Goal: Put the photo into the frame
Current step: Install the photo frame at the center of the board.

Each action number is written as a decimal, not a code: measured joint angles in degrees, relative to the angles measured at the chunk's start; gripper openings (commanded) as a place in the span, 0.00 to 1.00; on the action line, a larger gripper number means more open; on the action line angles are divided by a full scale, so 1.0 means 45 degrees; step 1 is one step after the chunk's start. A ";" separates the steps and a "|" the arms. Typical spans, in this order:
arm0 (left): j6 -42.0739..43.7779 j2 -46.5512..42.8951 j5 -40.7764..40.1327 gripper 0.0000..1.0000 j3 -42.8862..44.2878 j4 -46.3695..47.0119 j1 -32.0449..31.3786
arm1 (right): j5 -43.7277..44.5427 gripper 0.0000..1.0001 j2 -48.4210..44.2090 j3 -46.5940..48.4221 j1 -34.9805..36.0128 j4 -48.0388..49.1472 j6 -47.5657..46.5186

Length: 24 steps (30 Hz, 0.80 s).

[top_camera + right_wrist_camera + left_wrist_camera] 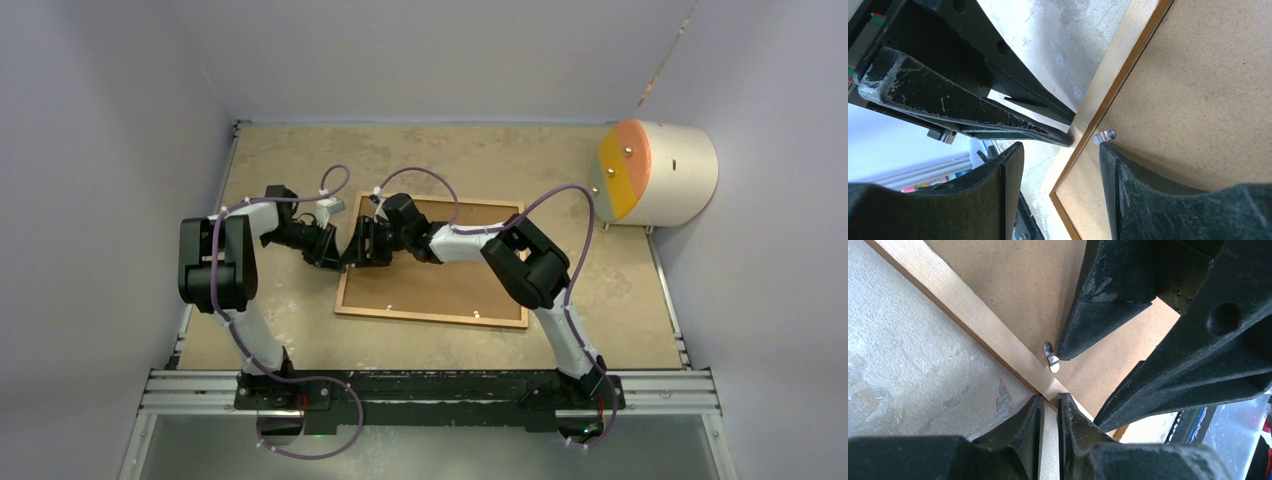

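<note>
Closest, the left tool (1050, 410), fingers nearly together, rests on the left rail of the face-down frame (973, 315) on the worktop (908, 365), while the right tool (1060, 148) stands wide at the metal clip (1050, 356), which could bend if pushed crookedly; the photo is not visible.

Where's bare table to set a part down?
Free: the strip between the frame and back wall, the patch between frame and cylinder, the band between frame and arm bases. Crowded: the frame's left edge, where left gripper and right gripper meet.
</note>
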 measured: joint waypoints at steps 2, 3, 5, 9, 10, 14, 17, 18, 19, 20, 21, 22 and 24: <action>0.0000 0.0000 -0.0005 0.00 -0.0005 0.0005 0.0000 | 0.0039 0.59 0.0000 0.0000 0.0005 0.0010 0.0112; 0.0000 0.0000 -0.0005 0.00 -0.0005 0.0005 0.0000 | 0.0058 0.59 0.0005 0.0000 0.0005 0.0024 0.0155; 0.0005 -0.0005 -0.0005 0.00 -0.0015 0.0010 0.0000 | 0.0146 0.59 0.0010 0.0000 0.0010 0.0049 0.0248; 0.0005 -0.0010 -0.0005 0.00 -0.0015 0.0010 0.0000 | 0.0340 0.59 0.0073 0.0000 0.0034 0.0228 0.0476; 0.0010 -0.0010 -0.0005 0.00 -0.0015 0.0010 0.0000 | 0.0379 0.59 0.0092 0.0000 0.0039 0.0277 0.0554; 0.0010 -0.0010 -0.0005 0.00 -0.0015 0.0010 0.0000 | 0.0495 0.59 0.0155 0.0000 0.0058 0.0461 0.0787; 0.0015 -0.0010 -0.0005 0.00 -0.0015 0.0005 0.0000 | 0.0573 0.59 0.0155 -0.0005 0.0068 0.0500 0.0894; 0.0015 -0.0010 -0.0005 0.00 -0.0015 0.0005 0.0000 | 0.0597 0.59 0.0155 -0.0015 0.0078 0.0515 0.0933; 0.0015 -0.0010 -0.0005 0.00 -0.0015 0.0005 0.0000 | 0.0617 0.59 0.0155 -0.0034 0.0078 0.0549 0.0971; 0.0015 -0.0010 -0.0010 0.00 -0.0015 0.0005 0.0000 | 0.0617 0.59 0.0155 -0.0058 0.0083 0.0597 0.0996; 0.0015 -0.0015 -0.0010 0.00 -0.0015 0.0005 0.0000 | 0.0617 0.59 0.0155 -0.0078 0.0083 0.0622 0.1020; 0.0015 -0.0015 -0.0010 0.00 -0.0015 0.0005 0.0000 | 0.0622 0.59 0.0155 -0.0083 0.0087 0.0636 0.1030; 0.0019 -0.0015 -0.0010 0.00 -0.0015 0.0005 0.0000 | 0.0627 0.59 0.0151 -0.0107 0.0087 0.0680 0.1059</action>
